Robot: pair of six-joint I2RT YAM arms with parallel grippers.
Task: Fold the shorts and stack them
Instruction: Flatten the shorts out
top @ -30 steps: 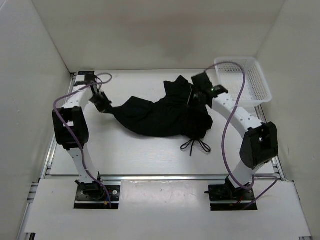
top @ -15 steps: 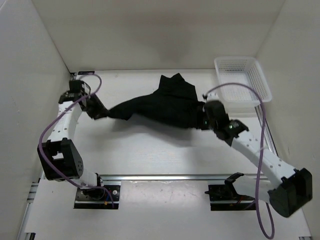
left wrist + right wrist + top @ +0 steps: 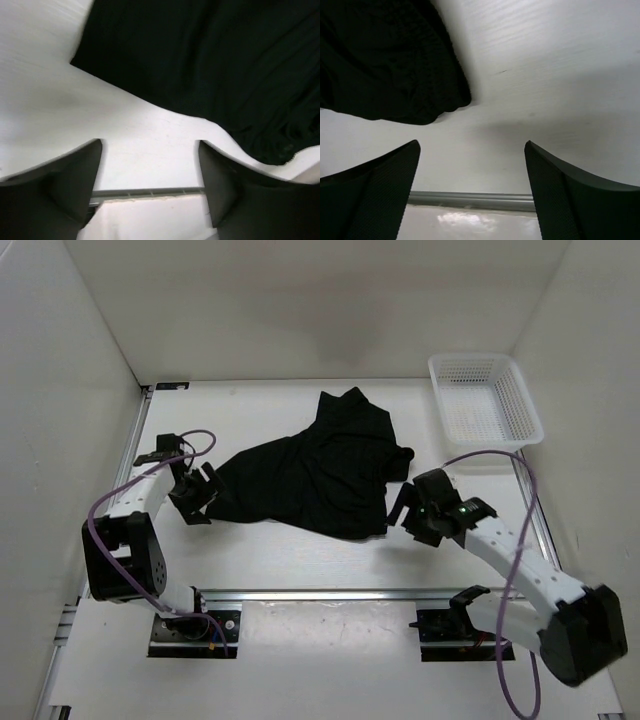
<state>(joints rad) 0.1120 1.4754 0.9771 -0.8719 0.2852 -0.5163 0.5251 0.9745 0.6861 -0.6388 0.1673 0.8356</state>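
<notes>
Fingers first: the left fingers (image 3: 65,190) stand wide apart with nothing between them. Only bare counter (image 3: 290,555) shows in the gap, and the near edge of the shorts (image 3: 320,475) lies just beyond the tips. The right fingers (image 3: 570,195) are spread just as wide and are equally empty. In the wrist view a rounded, gathered corner of the black cloth sits ahead and to the left, clear of both pads.

Each arm is low over the counter at an opposite end of the garment, the left one at its left tip and the right one at its near right corner. That placement suggests a spreading step — the cloth drawn out sideways and laid down so that it can be folded. Neither arm has a hold on the fabric now, so the next move would call for a fresh grasp on an edge.

The shorts lie in the middle of the counter between the two arms. They are stretched left to right, with one part reaching towards the far wall. The cloth is rumpled and uneven in outline, and I see no clean fold in it, so I judge the folding is yet to be done.

At the far right corner sits a white mesh basket (image 3: 528,400) — nothing in it, and well apart from the shorts. Whether it is meant to receive the folded pair, I cannot tell.
</notes>
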